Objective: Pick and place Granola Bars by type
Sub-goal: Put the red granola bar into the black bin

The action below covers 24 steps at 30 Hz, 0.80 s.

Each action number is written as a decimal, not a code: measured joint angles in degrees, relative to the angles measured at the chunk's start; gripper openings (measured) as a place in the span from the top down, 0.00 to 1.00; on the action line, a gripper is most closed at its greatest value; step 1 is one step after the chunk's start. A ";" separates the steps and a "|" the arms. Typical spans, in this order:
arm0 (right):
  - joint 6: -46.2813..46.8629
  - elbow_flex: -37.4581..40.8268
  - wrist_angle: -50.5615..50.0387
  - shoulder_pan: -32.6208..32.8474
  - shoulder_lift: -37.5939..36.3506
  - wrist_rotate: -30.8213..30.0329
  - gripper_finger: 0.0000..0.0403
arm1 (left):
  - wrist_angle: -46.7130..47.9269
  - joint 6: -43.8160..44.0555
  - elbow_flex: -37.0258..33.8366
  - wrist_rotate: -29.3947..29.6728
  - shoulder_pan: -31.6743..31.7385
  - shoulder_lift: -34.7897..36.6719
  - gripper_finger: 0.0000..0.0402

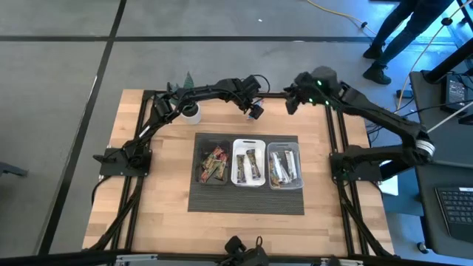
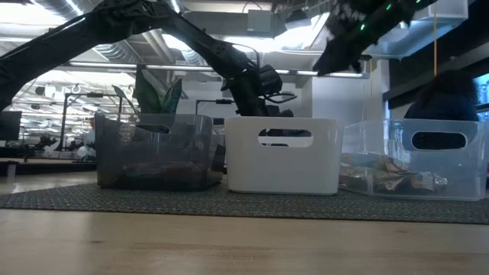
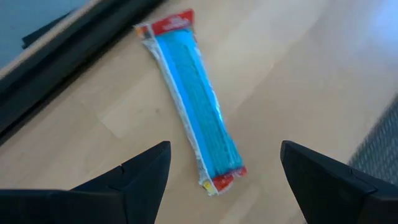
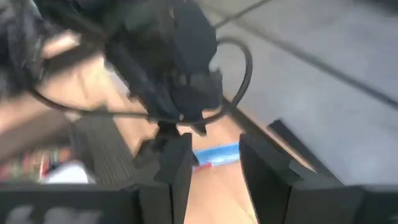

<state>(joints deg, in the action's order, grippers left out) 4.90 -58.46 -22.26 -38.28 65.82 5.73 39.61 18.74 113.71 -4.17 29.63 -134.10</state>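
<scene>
The blue bar (image 3: 194,102) lies flat on the table (image 3: 298,68), below the wide-open left gripper (image 3: 224,168); right gripper (image 4: 214,165), part-open and empty, hovers nearby.

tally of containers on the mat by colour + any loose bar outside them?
Dark smoky plastic bin, holding bars: 1
White plastic bin, holding bars: 1
Clear plastic bin, holding bars: 1
Loose blue foil-wrapped granola bar on the bare wooden table, in front of the open left end effector: 1
Total: 4

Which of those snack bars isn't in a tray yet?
The blue-wrapped bar, lying flat on the bare wood beyond the trays, under the open left gripper. The other bars sit in the black, white and clear trays.
</scene>
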 joint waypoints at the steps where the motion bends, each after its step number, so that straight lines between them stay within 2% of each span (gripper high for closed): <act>1: -2.38 -0.61 -0.12 -1.39 2.03 3.29 0.66 | 0.27 -0.73 0.00 -0.49 -0.01 0.00 0.27; 5: -17.92 -3.79 -3.56 -6.02 9.60 15.51 0.66 | 1.47 -1.99 0.00 -0.78 0.04 0.01 0.27; 10: -26.60 -12.71 -17.23 -11.01 18.86 21.41 0.66 | 4.84 -2.05 0.00 -0.70 0.34 1.65 0.27; 13: -35.91 -18.03 -22.69 -12.54 24.39 25.46 0.66 | 6.83 -3.53 0.00 -0.23 0.63 3.66 0.27; 19: -53.46 -27.08 -28.36 -12.05 34.84 22.93 0.66 | 9.57 -5.47 0.00 2.38 0.91 9.25 0.27; 24: -67.32 -30.78 -29.04 -9.89 41.19 13.23 0.66 | 13.31 -5.97 0.00 3.37 0.88 12.35 0.27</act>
<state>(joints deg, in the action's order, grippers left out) -62.42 -89.24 -51.31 -48.17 107.01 18.96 52.93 12.78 113.71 -0.80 30.51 -121.75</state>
